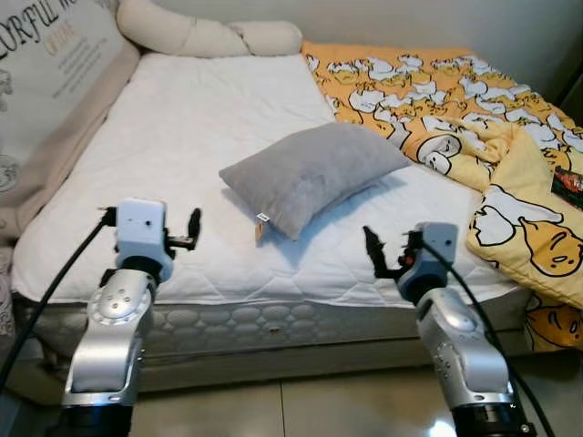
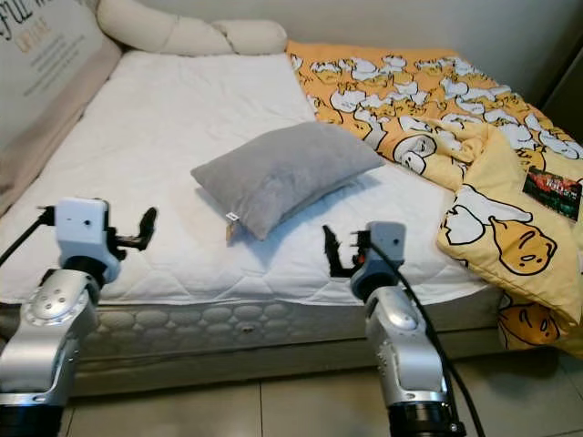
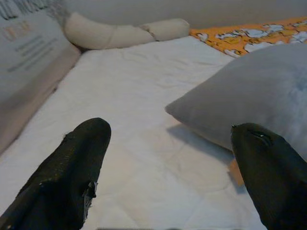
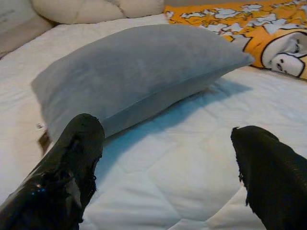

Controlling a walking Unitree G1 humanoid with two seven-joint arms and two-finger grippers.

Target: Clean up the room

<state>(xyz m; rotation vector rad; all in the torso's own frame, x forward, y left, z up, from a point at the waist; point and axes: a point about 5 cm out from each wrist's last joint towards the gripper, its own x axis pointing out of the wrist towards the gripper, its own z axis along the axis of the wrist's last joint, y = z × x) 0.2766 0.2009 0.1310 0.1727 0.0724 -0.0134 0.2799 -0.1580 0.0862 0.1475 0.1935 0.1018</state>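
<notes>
- Pillow [image 1: 314,173], grey and plump with a soft suede-like cover, lies flat near the middle of the bed [image 1: 191,137], one corner pointing right toward the blanket; a small white tag and a tan label stick out at its near left corner.
- Containers: none can be made out; the things lie straight on the bed.
- Bed carries a white quilted mattress cover, with the patterned mattress edge showing along the near side.
- An orange and yellow blanket [image 1: 455,100] printed with cartoon ducks covers the right side of the bed, bunched and hanging over the near right corner.
- A long cream bolster [image 1: 205,35] lies along the far edge, against the wall.
- A beige headboard cushion [image 1: 50,64] with printed lettering stands on the left.
- A small dark printed packet [image 2: 551,191] rests on the blanket at the far right.
- Pale glossy floor tiles [image 1: 301,405] run along the near side of the bed.
- Left gripper [image 1: 194,228] hovers over the near left part of the mattress, just left of the pillow, fingers [image 3: 72,167] spread apart and grasping nothing.
- Right gripper [image 1: 387,255] hovers over the near edge, just right of the pillow's near end, fingers [image 4: 67,167] spread wide and empty.
</notes>
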